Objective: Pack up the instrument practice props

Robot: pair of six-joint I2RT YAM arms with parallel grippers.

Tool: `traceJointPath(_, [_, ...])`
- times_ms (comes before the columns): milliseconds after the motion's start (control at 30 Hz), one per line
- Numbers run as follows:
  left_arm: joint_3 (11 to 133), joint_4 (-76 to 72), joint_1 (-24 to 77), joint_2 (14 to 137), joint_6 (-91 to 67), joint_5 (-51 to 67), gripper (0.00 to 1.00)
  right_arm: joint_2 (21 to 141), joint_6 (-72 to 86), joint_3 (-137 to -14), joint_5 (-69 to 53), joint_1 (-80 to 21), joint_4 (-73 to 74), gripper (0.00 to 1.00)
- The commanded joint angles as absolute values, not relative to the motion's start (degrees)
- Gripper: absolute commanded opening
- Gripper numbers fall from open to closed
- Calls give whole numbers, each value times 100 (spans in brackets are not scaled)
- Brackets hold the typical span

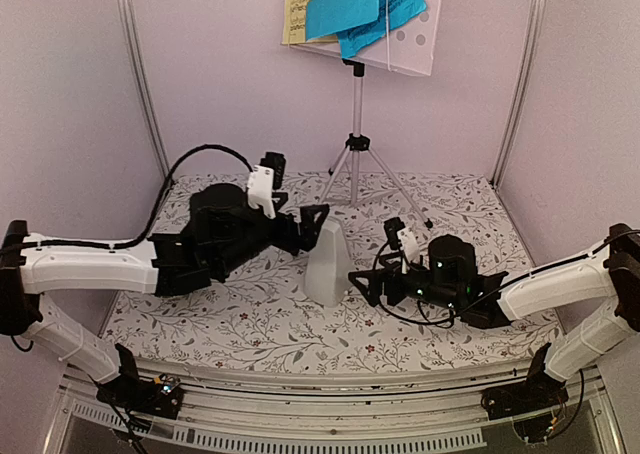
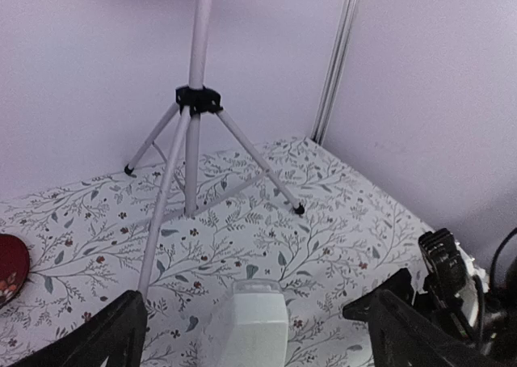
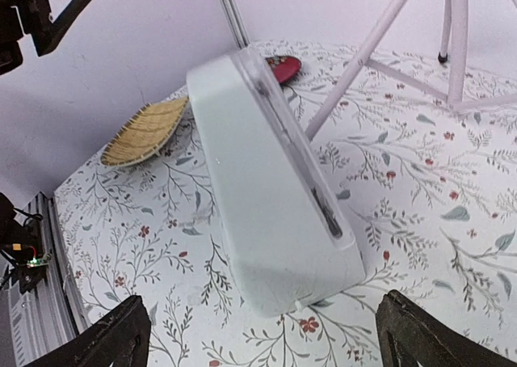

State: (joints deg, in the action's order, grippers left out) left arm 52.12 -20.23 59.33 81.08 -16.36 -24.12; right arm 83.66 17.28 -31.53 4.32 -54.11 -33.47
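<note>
Metronome (image 1: 325, 262): upright mid-bench (image 1: 200, 324), flanked by left gripper (image 1: 312, 229) and right gripper (image 1: 362, 286), both spread wide and empty, seemingly lined up to clamp it; stand (image 1: 355, 124) with sheets (image 1: 360, 9) behind, unpacked.
</note>
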Motion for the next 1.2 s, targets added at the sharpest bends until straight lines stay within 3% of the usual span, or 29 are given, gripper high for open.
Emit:
traceJointPath(0, [4836, -1597, 5263, 7363, -2091, -1431, 98, 8115, 1165, -3624, -573, -4932, -2944, 99])
traceJointPath(433, [3382, -1107, 4471, 5362, -2772, -1167, 98, 10155, -176, -6433, -2079, -4555, -1514, 100])
traceJointPath(533, [3310, -975, 4414, 5179, -2771, -1153, 98, 10379, -291, -6667, -2257, -4566, -1300, 92])
traceJointPath(600, [3296, -911, 4384, 5136, -2756, -1154, 98, 10445, -286, -6721, -2185, -4574, -1254, 80])
traceJointPath(833, [3252, -990, 4335, 5254, -2741, -1126, 98, 10083, 229, -6398, -47, -4779, -1103, 57])
traceJointPath(1167, [3244, -1182, 4311, 5505, -2750, -1056, 98, 8813, 2111, -5385, 3340, -4672, 408, 55])
